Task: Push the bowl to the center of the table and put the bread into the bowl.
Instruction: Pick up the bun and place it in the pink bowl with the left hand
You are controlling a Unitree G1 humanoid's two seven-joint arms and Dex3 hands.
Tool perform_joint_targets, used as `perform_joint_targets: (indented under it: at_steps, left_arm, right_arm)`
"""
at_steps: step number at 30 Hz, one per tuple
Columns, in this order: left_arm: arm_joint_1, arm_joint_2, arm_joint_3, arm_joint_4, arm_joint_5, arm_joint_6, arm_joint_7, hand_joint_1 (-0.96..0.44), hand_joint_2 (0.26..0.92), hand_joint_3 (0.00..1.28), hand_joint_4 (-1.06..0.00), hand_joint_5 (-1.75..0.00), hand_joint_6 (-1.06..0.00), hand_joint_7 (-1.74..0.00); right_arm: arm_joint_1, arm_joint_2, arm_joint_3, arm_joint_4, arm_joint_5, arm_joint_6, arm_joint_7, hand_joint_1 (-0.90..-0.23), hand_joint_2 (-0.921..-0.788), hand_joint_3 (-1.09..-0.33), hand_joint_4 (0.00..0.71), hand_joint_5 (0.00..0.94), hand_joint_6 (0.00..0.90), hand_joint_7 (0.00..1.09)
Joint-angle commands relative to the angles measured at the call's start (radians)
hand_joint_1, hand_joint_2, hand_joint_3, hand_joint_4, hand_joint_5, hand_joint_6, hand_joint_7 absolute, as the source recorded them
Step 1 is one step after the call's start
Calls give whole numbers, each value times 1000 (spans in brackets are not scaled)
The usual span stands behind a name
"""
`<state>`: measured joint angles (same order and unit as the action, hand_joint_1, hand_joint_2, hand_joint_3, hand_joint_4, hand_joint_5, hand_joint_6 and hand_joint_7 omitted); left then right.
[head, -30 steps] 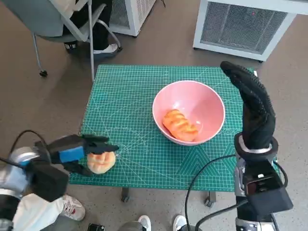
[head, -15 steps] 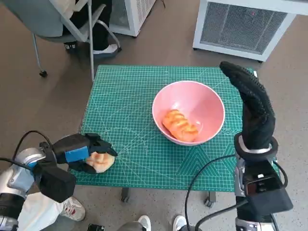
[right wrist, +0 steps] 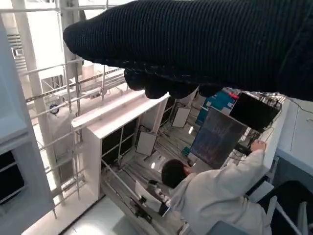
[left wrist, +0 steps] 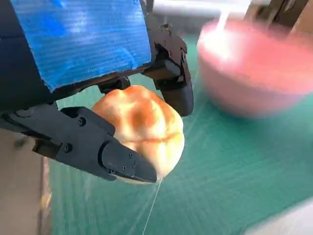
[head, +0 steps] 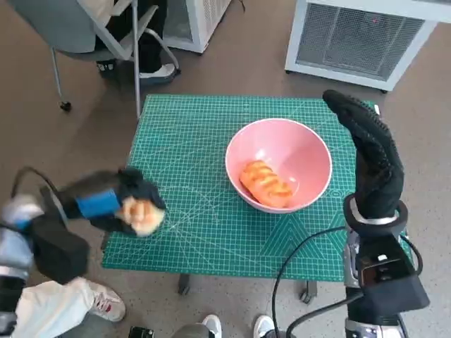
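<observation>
In the head view, a bun [head: 142,215] is gripped by the left hand [head: 116,203] at the counter's [head: 183,134] front left edge. The right hand [head: 370,151] is held upright, fingers extended, holding nothing, by the right edge. The bowl [head: 318,151], right of centre, contains a second bun [head: 266,182].

In the left wrist view, the bun [left wrist: 144,125] is seen clasped between black fingers [left wrist: 122,164], with the bowl [left wrist: 254,73] beyond.

In the right wrist view, the glove [right wrist: 205,44] is seen with a person [right wrist: 215,193] behind.

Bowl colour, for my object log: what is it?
The bowl is pink all over, inside and out; the head view shows it best.
</observation>
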<state>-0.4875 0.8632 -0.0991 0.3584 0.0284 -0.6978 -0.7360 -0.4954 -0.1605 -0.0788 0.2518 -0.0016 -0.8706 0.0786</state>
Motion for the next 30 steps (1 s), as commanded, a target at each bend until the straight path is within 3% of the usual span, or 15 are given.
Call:
perform_joint_targets:
  at_steps: [1, 11, 16, 22, 30]
  left_arm:
    - [-118, -33, 34, -43, -59, 12, -5, 3, 920, 113, -562, -1305, -653, -1132]
    - [-389, -192, -8, -29, 103, 20, 119, 2, 910, 23, -686, -1176, -778, -993]
    - [-516, -323, -76, 87, 189, 4, 179, 2, 904, 9, -709, -1122, -811, -987]
    - [-671, -509, -195, 367, 338, -6, 290, 2, 920, 67, -603, -1194, -717, -1129]
    - [-750, -620, -273, 568, 425, 6, 341, 1, 921, 128, -526, -1286, -653, -1183]
  right_arm:
    - [7, -12, -5, 22, 11, 1, 11, -505, -921, -626, 400, 12, -1, 734]
    - [-14, -2, 0, 57, -1, -17, 2, -501, -921, -628, 399, 11, -1, 734]
    - [-23, 2, 0, 71, -4, -25, -1, -500, -921, -630, 398, 11, -1, 734]
    - [-28, 12, -1, 94, -12, -41, -10, -496, -921, -632, 399, 11, -1, 735]
    - [-14, 2, -13, 87, -8, -43, -12, -486, -921, -631, 403, 12, -1, 737]
